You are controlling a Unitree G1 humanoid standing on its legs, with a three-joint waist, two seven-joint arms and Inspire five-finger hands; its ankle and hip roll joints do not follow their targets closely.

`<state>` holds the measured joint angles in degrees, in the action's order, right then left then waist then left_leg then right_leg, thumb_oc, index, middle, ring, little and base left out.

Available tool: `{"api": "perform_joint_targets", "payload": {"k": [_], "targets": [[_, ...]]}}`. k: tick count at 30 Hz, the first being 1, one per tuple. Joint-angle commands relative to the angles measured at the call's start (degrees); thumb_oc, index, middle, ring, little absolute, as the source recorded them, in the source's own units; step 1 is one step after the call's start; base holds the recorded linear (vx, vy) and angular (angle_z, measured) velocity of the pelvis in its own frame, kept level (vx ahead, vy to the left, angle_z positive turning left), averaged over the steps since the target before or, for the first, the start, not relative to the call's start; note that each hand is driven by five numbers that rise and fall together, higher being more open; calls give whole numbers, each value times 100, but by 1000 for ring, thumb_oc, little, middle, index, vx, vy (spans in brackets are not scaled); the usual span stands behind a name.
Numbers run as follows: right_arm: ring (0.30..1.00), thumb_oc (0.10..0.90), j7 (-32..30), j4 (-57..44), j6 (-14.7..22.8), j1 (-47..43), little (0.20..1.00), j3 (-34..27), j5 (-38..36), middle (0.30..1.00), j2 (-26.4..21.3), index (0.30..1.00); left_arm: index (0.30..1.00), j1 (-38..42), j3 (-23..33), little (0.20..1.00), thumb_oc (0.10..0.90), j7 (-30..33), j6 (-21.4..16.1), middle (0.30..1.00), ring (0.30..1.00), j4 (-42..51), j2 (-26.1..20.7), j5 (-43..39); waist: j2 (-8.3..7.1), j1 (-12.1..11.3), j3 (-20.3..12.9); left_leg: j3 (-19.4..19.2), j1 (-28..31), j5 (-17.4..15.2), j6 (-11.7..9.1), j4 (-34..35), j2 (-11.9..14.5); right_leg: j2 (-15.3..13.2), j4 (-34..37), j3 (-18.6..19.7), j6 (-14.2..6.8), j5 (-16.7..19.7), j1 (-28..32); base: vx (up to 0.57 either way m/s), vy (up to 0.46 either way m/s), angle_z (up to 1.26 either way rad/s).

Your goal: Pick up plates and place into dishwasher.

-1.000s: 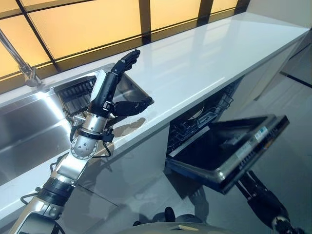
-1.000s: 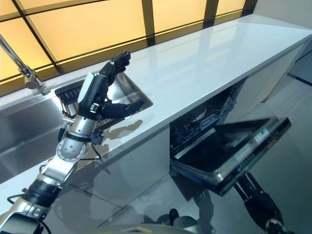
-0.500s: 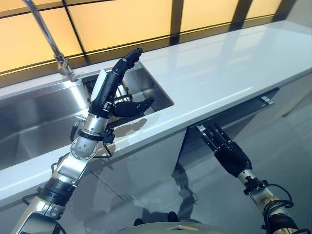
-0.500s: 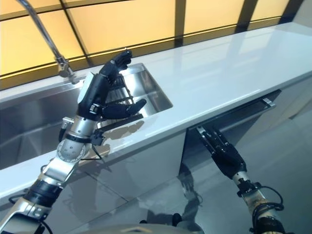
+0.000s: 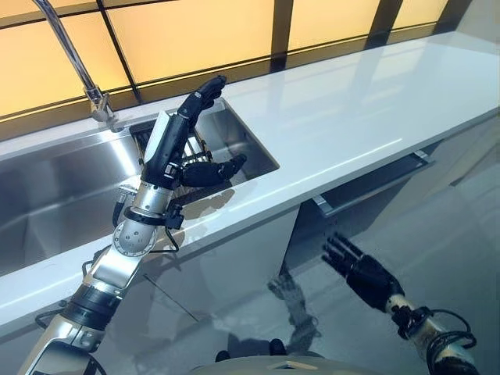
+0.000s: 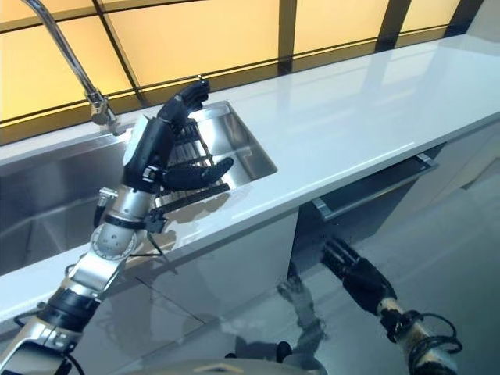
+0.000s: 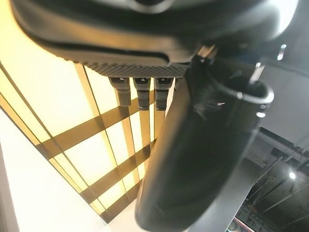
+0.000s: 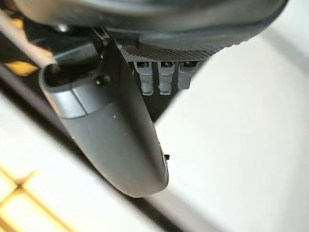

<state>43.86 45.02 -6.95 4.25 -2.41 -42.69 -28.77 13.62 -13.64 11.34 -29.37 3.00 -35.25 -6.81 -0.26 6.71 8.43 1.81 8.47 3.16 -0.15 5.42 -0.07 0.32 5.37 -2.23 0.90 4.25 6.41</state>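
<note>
A long white desk point(image 5: 328, 117) ran from the lower left of the frame to the upper right, under amber-lit window panes point(image 5: 195, 35) with dark bars. A steel sink point(image 5: 55, 187) was sunk into it at the left, with a curved tap point(image 5: 74, 66) at its back edge and a dark wire rack point(image 6: 191, 156) at the sink's right end. No plate could be made out anywhere; if any sat in the rack, the left hand point(image 5: 183, 144) hid them.

That hand was raised over the sink's right end, fingers point(image 5: 205, 92) straight and spread upward, thumb point(image 5: 215, 168) out sideways, holding nothing. The right hand point(image 6: 351, 273) hung low in the lower right of the frame, below the desk's front, fingers extended and loose, also empty. Just above it, the dishwasher door point(image 6: 371, 191) sat under the desk edge, its bar handle point(image 6: 375, 186) showing and the door looking closed or nearly so.

Judging by this, the step in hand was to push the dishwasher door shut, now done. Next, the left hand should probably draw back from the sink, empty. The dishwasher would need opening with the right hand before anything could be loaded.
</note>
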Motion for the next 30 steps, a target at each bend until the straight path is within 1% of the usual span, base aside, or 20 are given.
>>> {"api": "perform_joint_targets", "payload": {"k": [1,4,5,6,8,9,11,12,14,16,17,18,19,20,22,23,25,27,29,30], "targets": [[900,800,800,24,129,-209,900,123,463,900,-267,900,900,824,339,900,800,232,-548,900,900,33,-85,-227,-150,81,-172,-612,287,-981,407,-42,-289,325,-37,255,-162,-643,350,0,0,0],[900,800,1108,459,-69,39,900,537,1321,900,-213,900,900,826,332,900,800,-356,-502,900,900,150,28,-926,-214,70,-141,-622,281,-973,398,-42,-293,326,-37,249,-169,-638,345,-36,-7,0],[900,800,962,961,-4,74,900,750,2117,900,-191,900,900,839,316,900,800,-981,-252,900,900,317,191,-1589,-243,50,-128,-631,282,-975,387,-42,-289,327,-37,256,-168,-641,346,0,0,0],[900,800,890,1182,92,71,900,820,2334,900,-191,900,900,843,311,900,800,-1153,-160,900,900,384,248,-1760,-248,40,-125,-640,284,-976,385,-42,-286,329,-37,256,-167,-641,346,-26,-9,-4],[900,800,439,1999,293,-11,900,999,3084,900,-174,900,900,855,194,900,800,-2394,703,900,900,827,615,-3286,-269,-25,-88,-666,298,-974,373,-42,-273,335,-37,253,-164,-619,360,-15,-7,-6],[900,800,434,2061,302,-32,900,1002,3131,900,-174,900,900,849,169,900,800,-2525,813,900,900,862,675,-3449,-268,-31,-82,-664,301,-975,375,-42,-273,335,-37,255,-163,-618,364,0,0,0],[900,800,348,2255,274,-131,900,1040,3127,900,-93,900,900,798,7,900,800,-3282,1597,900,900,1013,992,-4445,-255,-64,-49,-657,311,-971,379,-42,-269,340,-37,263,-144,-599,379,-4,2,8],[900,800,327,2275,266,-154,900,1044,3108,900,-70,900,900,790,-24,900,800,-3402,1757,900,900,1028,1047,-4613,-251,-69,-42,-656,315,-971,381,-42,-269,342,-37,264,-141,-595,383,0,9,8],[900,800,-164,2232,85,-347,900,1070,2882,900,261,900,900,651,-457,900,800,-4633,3421,900,900,1008,1545,-6082,-175,-81,0,-653,342,-989,400,-42,-275,348,-37,311,-122,-568,400,4,29,4],[900,800,-270,2280,115,-393,900,1060,2912,900,336,900,900,629,-552,900,800,-4837,3750,900,900,1008,1604,-6319,-152,-80,6,-659,343,-992,406,-42,-277,348,-37,321,-120,-558,397,2,33,5],[900,800,-414,2331,86,-469,900,1075,2979,900,451,900,900,566,-761,900,800,-5234,4466,900,900,995,1734,-6738,-109,-71,11,-661,344,-1002,416,-42,-286,351,-37,349,-121,-549,389,4,47,2],[900,800,-417,2351,72,-493,900,1083,3034,900,489,900,900,538,-844,900,800,-5418,4757,900,900,973,1795,-6792,-90,-61,9,-664,342,-1011,422,-42,-291,351,-37,371,-120,-551,386,4,40,-1],[900,800,-417,2351,72,-493,900,1083,3034,900,489,900,900,538,-844,900,800,-5418,4757,900,900,973,1795,-6792,-90,-61,9,-664,342,-1011,422,-42,-291,351,-37,371,-120,-551,386,20,70,-1],[900,800,-430,2633,123,-666,900,1124,3179,900,553,900,900,540,-1255,900,800,-6370,5897,900,900,804,1875,-7248,-21,-38,-15,-693,346,-1042,433,-42,-304,341,-37,396,-131,-549,383,30,72,0],[900,800,-392,2770,134,-773,900,1140,3348,900,549,900,900,541,-1449,900,800,-6841,6538,900,900,698,1995,-7365,15,-15,-37,-712,366,-1084,443,-42,-312,336,-37,419,-127,-567,397,39,69,-1],[900,800,-387,2777,137,-777,900,1140,3357,900,548,900,900,542,-1458,900,800,-6875,6569,900,900,693,2001,-7351,17,-14,-37,-714,368,-1086,443,-42,-312,336,-37,421,-127,-567,398,37,45,-2],[900,800,-331,2821,38,-933,900,1212,3495,900,538,900,900,478,-1885,900,800,-7362,6943,900,900,588,2168,-7323,48,25,-66,-715,384,-1116,451,-42,-326,329,-37,430,-123,-576,415,49,60,0],[900,800,-289,2854,59,-976,900,1180,3711,900,533,900,900,392,-1916,900,800,-7669,7267,900,900,358,2267,-7087,64,40,-78,-729,396,-1140,458,-42,-330,322,-37,438,-118,-587,423,39,61,0],[900,800,-277,2889,75,-1021,900,1172,3840,900,533,900,900,263,-1962,900,800,-7805,7425,900,900,26,2436,-6588,76,43,-83,-732,409,-1149,458,-42,-333,317,-37,433,-115,-592,435,30,45,1],[900,800,-232,2888,66,-1047,900,1148,3953,900,509,900,900,155,-1989,900,800,-8005,7502,900,900,-234,2493,-6031,85,43,-93,-732,411,-1153,457,-42,-338,315,-37,437,-114,-598,439,32,47,1]]}}
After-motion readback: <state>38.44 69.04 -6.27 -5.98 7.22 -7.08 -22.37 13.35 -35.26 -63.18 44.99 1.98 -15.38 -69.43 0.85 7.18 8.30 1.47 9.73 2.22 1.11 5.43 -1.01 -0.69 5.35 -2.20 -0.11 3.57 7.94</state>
